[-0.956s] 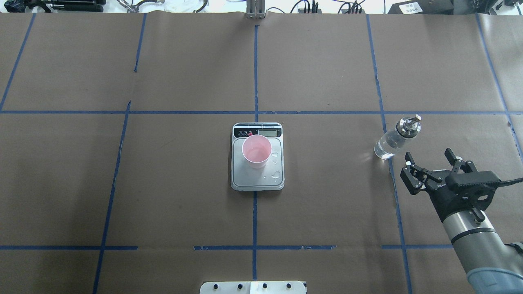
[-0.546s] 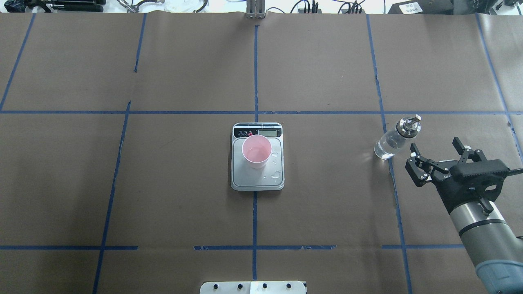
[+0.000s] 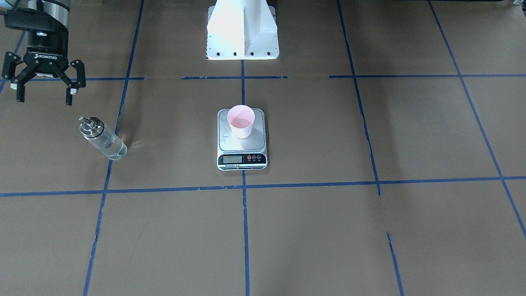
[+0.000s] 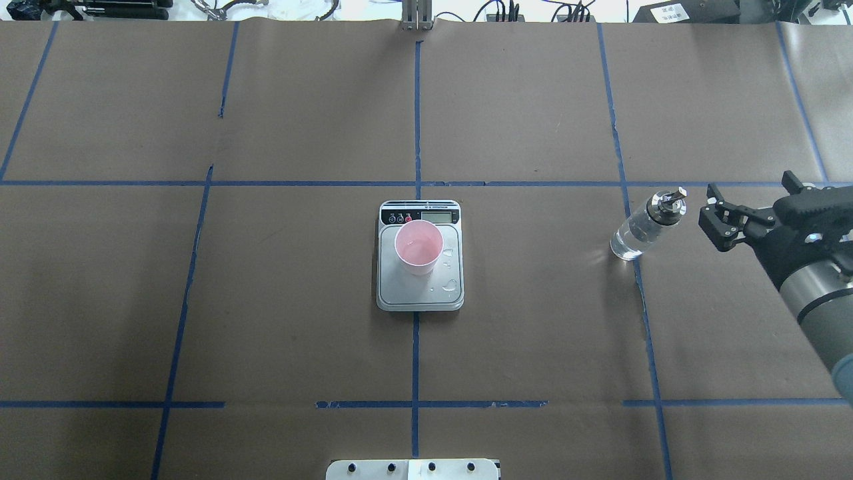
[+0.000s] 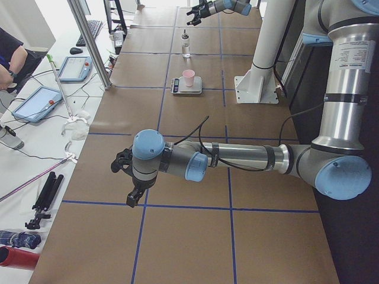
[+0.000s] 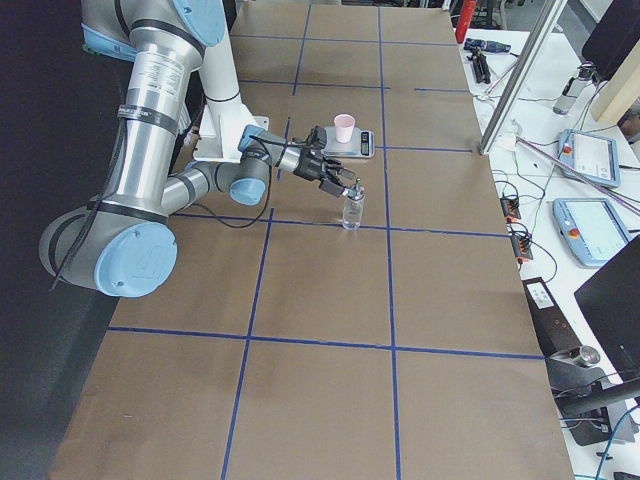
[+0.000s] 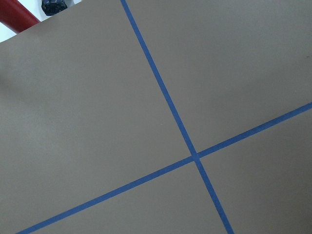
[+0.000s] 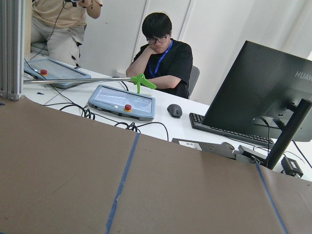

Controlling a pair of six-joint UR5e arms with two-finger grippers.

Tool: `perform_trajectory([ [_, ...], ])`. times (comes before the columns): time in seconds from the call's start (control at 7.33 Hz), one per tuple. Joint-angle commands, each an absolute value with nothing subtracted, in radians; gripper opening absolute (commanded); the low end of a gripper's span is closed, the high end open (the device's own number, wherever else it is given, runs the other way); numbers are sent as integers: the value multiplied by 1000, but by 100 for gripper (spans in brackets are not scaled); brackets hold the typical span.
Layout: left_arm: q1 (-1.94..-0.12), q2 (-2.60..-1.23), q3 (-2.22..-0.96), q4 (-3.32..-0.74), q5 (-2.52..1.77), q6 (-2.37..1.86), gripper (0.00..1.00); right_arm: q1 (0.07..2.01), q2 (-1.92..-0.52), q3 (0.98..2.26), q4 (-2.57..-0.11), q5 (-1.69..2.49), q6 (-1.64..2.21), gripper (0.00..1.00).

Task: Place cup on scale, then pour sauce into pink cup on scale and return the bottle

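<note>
The bottle (image 4: 638,232) stands upright on the worktop (image 4: 280,313), well to the robot's right of the scale (image 4: 420,295). Its long axis is vertical, with the metal spout on top, and there is clear liquid inside. The cup (image 4: 418,245) sits on the scale, toward the display end of the platform. I think it holds a little liquid, and some drops (image 4: 452,287) lie on the platform beside it.

The right gripper (image 3: 44,97) is near the bottle, on its outer side, so the bottle lies from it toward the middle of the worktop. Its fingers are spread wide and hold nothing. They are not around the bottle and do not touch it. The gripper looks raised, but I cannot say how much.

The left gripper (image 5: 125,180) is far away at the other end of the worktop, and I cannot tell if it is open or closed. The right arm is clearly the nearer one.

In my judgement the pouring seems done and the bottle is set back. The right arm then needs only to move outward, away from this tall, narrow bottle, without knocking it.
</note>
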State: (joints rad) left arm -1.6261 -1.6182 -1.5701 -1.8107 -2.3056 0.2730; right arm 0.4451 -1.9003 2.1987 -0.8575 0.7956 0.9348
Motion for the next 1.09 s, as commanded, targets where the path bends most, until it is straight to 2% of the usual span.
perform_trajectory([
  [0.0, -1626, -1618, -1577, -1810, -2306, 273, 100, 745, -1885, 2223, -856, 1194, 779, 100],
  [0.14, -1626, -1618, -1577, -1810, -2306, 273, 100, 923, -1870, 2205, -861, 1438, 674, 100],
  [0.27, -1626, -1618, -1577, -1810, -2306, 273, 100, 1097, -1826, 2133, -862, 1700, 596, 100],
  [0.55, -1626, -1618, -1577, -1810, -2306, 273, 100, 1305, -1805, 1978, -897, 2078, 466, 100],
  [0.96, -1626, -1617, -1575, -1810, -2306, 273, 100, 1422, -1766, 1964, -1394, 2290, 45, 100],
])
